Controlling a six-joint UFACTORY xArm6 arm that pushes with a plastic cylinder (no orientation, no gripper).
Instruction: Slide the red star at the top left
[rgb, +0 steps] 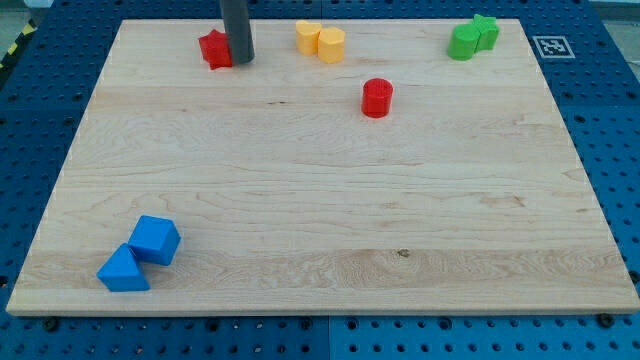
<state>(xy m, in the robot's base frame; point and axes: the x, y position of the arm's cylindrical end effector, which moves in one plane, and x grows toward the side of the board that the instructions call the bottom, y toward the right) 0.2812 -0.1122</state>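
Observation:
The red star (214, 48) lies near the view's top edge of the wooden board (320, 200), left of centre. My dark rod comes down from the view's top, and my tip (240, 60) rests on the board right against the star's right side. The rod hides a small part of the star's right edge.
A red cylinder (377, 97) stands right of centre. Two yellow blocks (320, 41) sit together at the top middle. Two green blocks (472, 38) sit at the top right. A blue cube (154, 240) and a blue triangular block (123, 270) touch at the bottom left.

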